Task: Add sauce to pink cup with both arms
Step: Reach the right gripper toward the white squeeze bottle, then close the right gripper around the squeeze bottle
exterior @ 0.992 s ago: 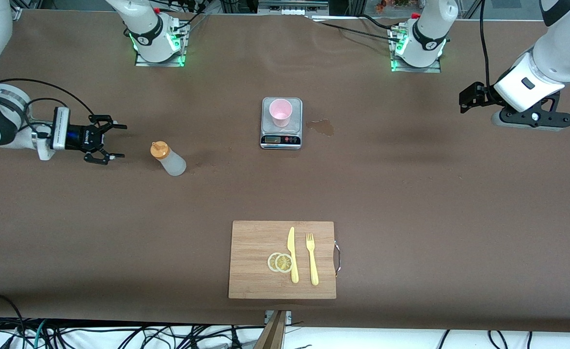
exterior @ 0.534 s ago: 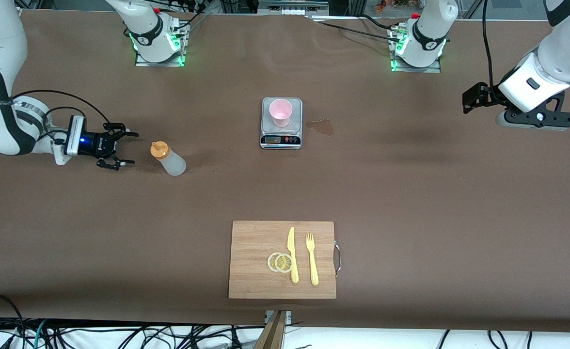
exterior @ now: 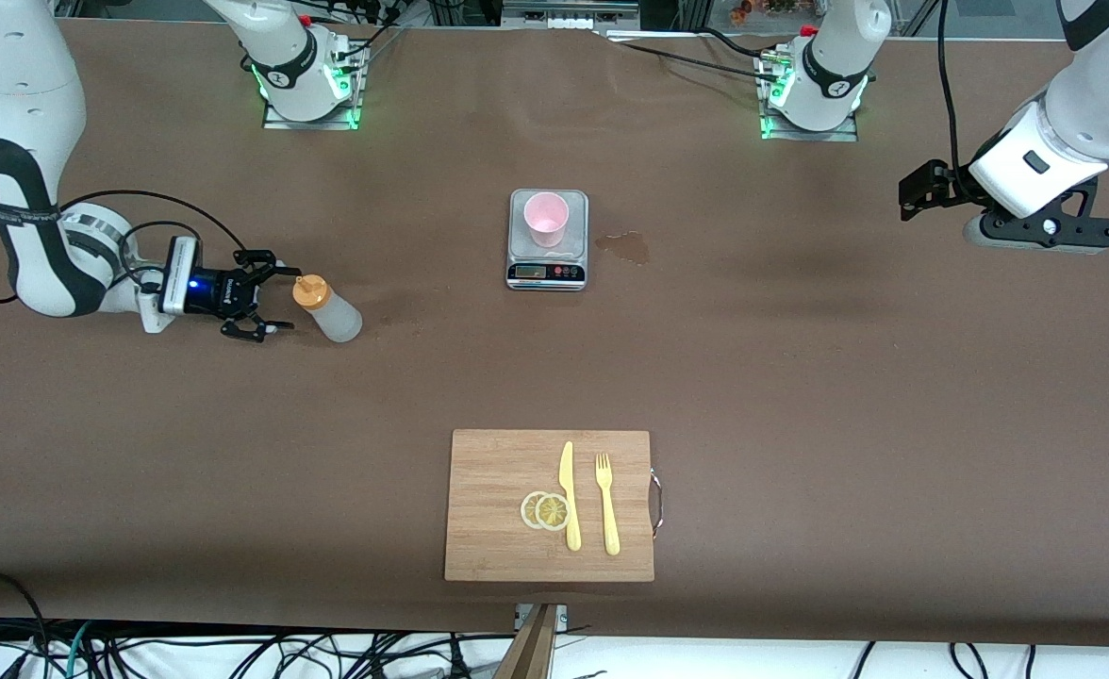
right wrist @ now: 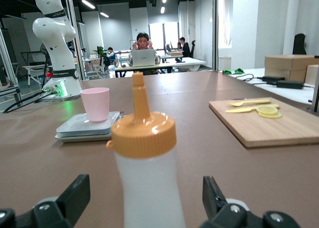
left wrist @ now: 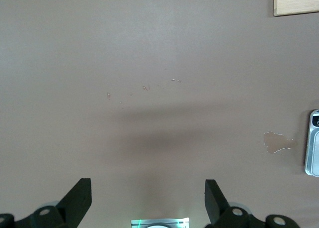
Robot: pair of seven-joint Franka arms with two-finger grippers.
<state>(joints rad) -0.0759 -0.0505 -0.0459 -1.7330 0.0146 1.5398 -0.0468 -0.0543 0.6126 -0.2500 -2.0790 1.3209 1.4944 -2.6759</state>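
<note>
The sauce (exterior: 330,311), a whitish squeeze bottle with an orange nozzle cap, stands upright on the table toward the right arm's end. My right gripper (exterior: 274,299) is low beside it, open, its fingertips just short of the bottle and apart from it. In the right wrist view the sauce (right wrist: 148,183) fills the space between the spread fingers of the right gripper (right wrist: 144,200). The pink cup (exterior: 546,218) stands on a grey scale (exterior: 547,267) at mid-table; the pink cup (right wrist: 95,103) also shows past the bottle. My left gripper (exterior: 915,191) hangs open, holding nothing, above bare table at the left arm's end; the left gripper (left wrist: 148,200) waits.
A wet stain (exterior: 625,246) lies beside the scale toward the left arm's end. A wooden cutting board (exterior: 479,471) with lemon slices (exterior: 545,510), a yellow knife (exterior: 569,495) and a yellow fork (exterior: 606,505) sits nearer the front camera.
My right gripper has moved along the table toward the sauce bottle and now stands right beside it, still open. The left arm has barely moved. The bottle and cup have not moved.
</note>
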